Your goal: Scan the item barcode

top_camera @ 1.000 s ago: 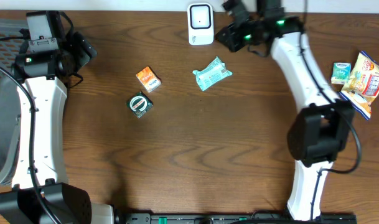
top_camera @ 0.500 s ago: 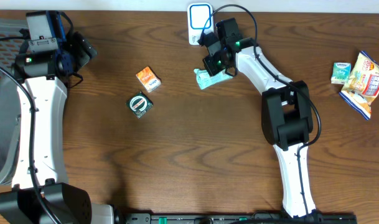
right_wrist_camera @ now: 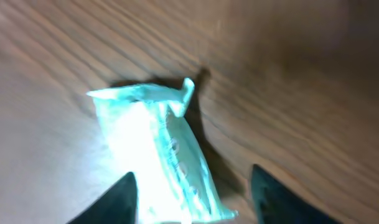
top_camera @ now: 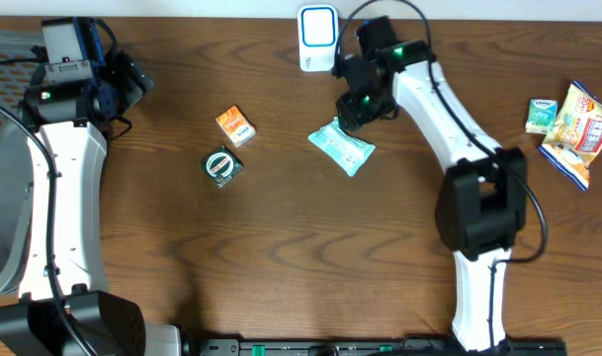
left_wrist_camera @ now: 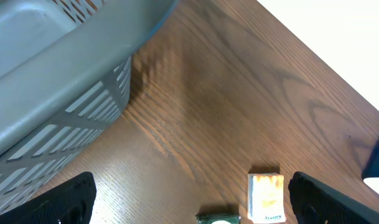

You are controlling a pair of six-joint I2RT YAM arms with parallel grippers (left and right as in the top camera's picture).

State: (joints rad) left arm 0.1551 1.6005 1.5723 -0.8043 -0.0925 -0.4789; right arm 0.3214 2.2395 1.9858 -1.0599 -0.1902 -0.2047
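A teal packet (top_camera: 342,146) lies flat on the brown table, a little in front of the white scanner (top_camera: 318,38) at the back edge. My right gripper (top_camera: 360,105) hovers over the packet's far end, open. In the right wrist view the packet (right_wrist_camera: 153,146) shows blurred between the two dark fingertips (right_wrist_camera: 117,200), which stand apart from it. My left gripper (top_camera: 132,79) is at the far left, wide open and holding nothing. Its wrist view shows the left gripper (left_wrist_camera: 192,200) above the table.
An orange box (top_camera: 235,126) and a green round-labelled item (top_camera: 221,165) lie left of centre; the orange box (left_wrist_camera: 265,197) also appears in the left wrist view. A grey basket (left_wrist_camera: 58,74) stands at the left edge. Snack packs (top_camera: 577,129) and a small carton (top_camera: 543,115) sit far right.
My right gripper swung from beside the scanner onto the teal packet, shut on it, then opened. The packet now lies turned and nearer the table's front. The left arm stayed still.
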